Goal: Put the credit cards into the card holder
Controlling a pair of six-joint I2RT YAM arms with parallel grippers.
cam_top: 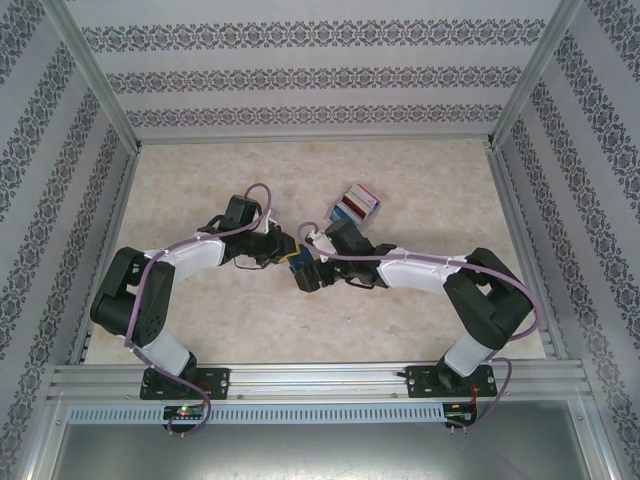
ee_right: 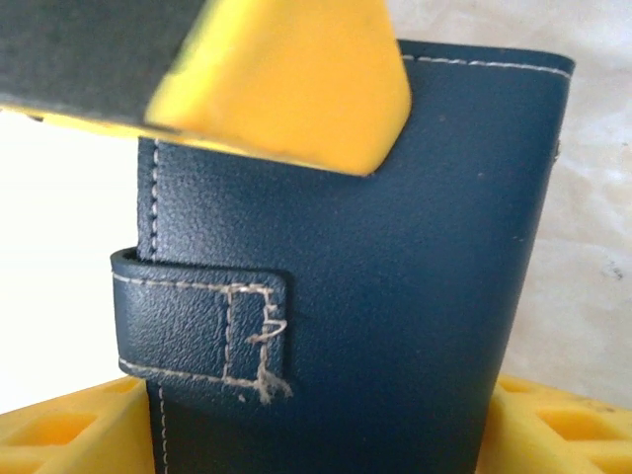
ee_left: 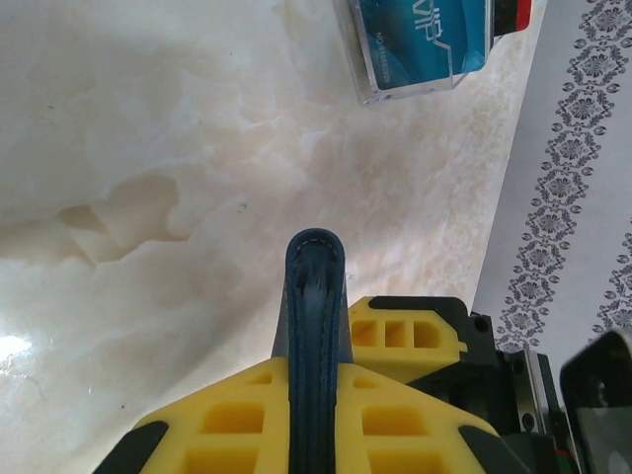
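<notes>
While the left gripper (ee_left: pixel 316 390) pinches the holder (ee_left: pixel 314 296) upright between its jaws, the right gripper (ee_right: pixel 316 434) flanks it, jaws wide; whether they press is unclear.

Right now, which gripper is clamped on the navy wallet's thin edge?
The left gripper: its yellow fingers squeeze the card holder from both sides of its narrow edge. The right gripper has its fingers wide apart beside the broad face.

card holder (cam_top: pixel 297 262) centre, credit cards (cam_top: pixel 357 205) behind right
</notes>
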